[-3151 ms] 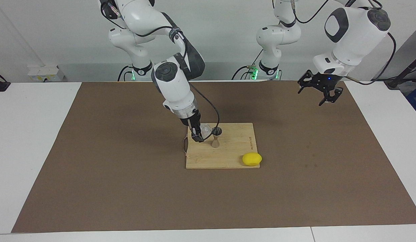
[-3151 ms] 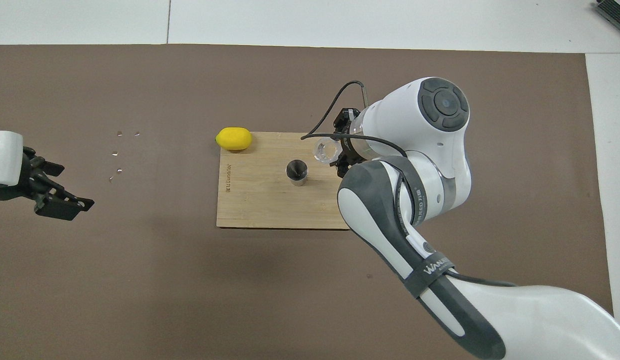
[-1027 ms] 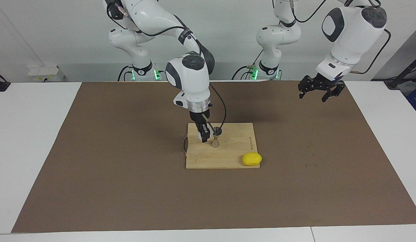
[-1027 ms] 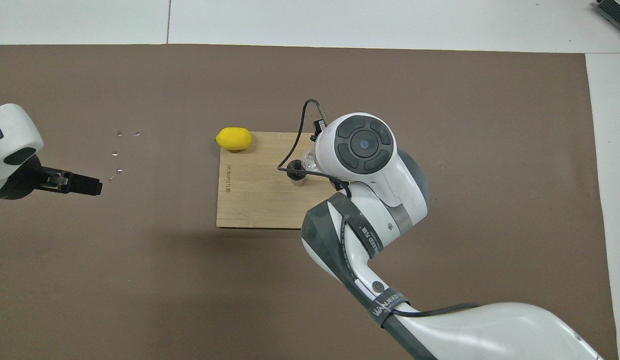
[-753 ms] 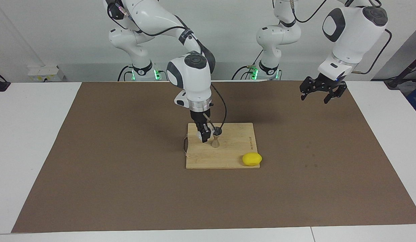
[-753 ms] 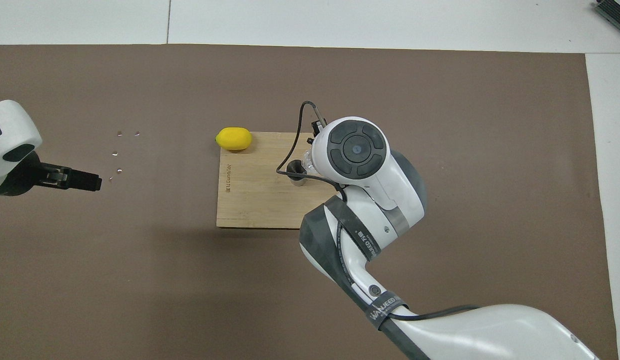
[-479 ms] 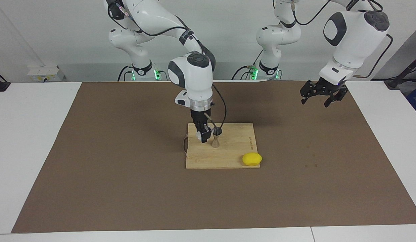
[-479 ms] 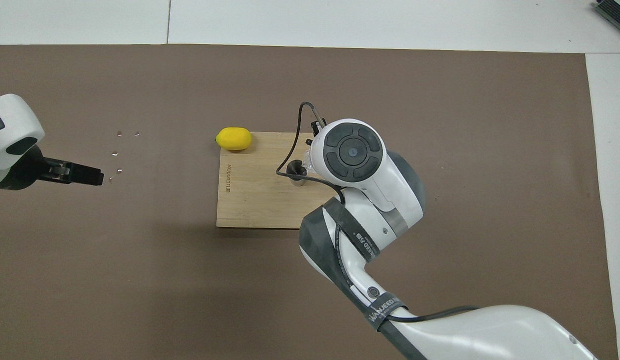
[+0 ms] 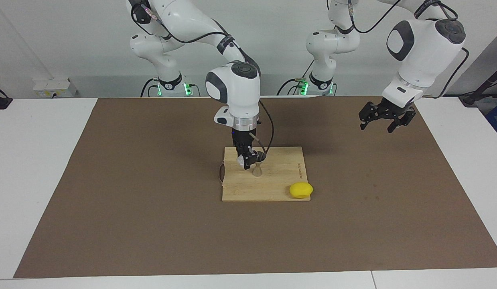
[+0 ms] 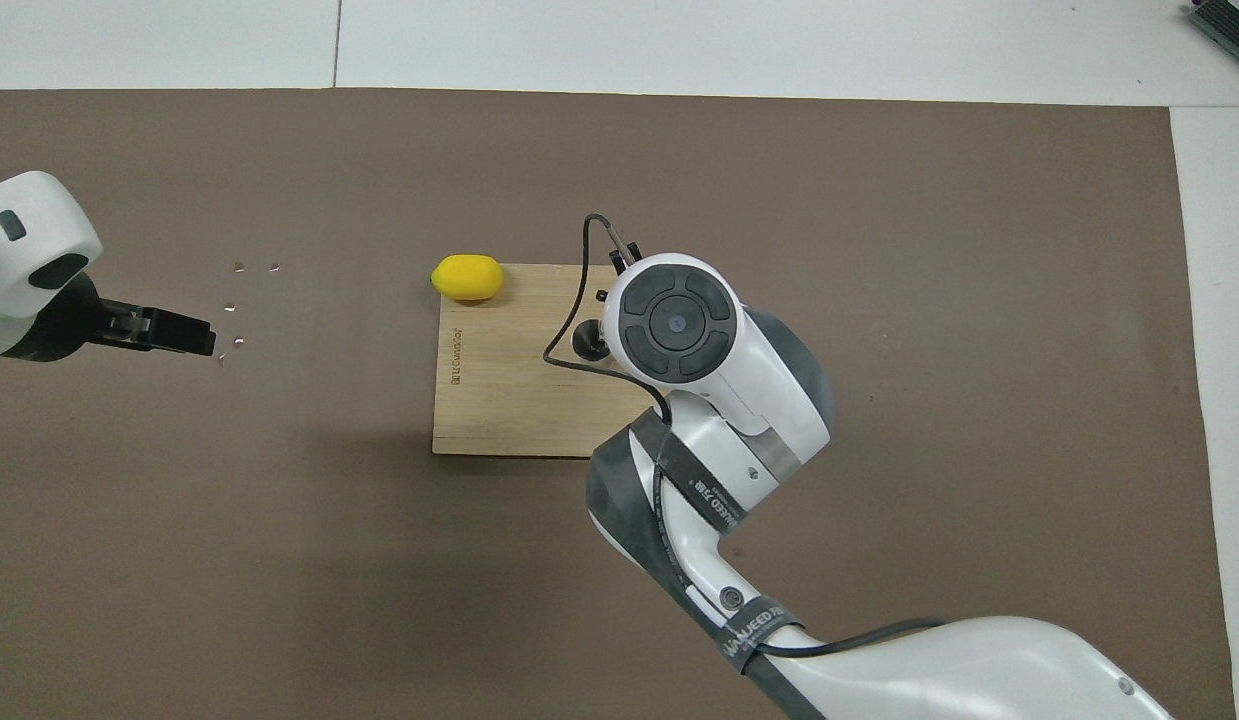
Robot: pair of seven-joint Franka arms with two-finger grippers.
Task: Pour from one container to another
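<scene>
A grey metal jigger [image 9: 257, 165] stands upright on the wooden board [image 9: 272, 182]; in the overhead view only part of the jigger's rim [image 10: 582, 340] shows past the arm. My right gripper [image 9: 245, 163] points straight down over the board and is shut on the clear glass tumbler [image 9: 241, 161], which hangs close beside the jigger's upper cup, toward the right arm's end. From overhead the glass and right gripper are hidden under the wrist. My left gripper [image 9: 384, 119] [image 10: 184, 337] waits open and empty in the air over the brown mat.
A yellow lemon [image 9: 301, 190] [image 10: 467, 277] lies at the board's corner farthest from the robots, toward the left arm's end. A few small shiny specks [image 10: 234, 300] dot the brown mat [image 9: 152, 224] near the left gripper. White table surrounds the mat.
The right wrist has swung from a tilt to upright, bringing the glass closer against the jigger. The left gripper has sunk a little and drifted over the mat.
</scene>
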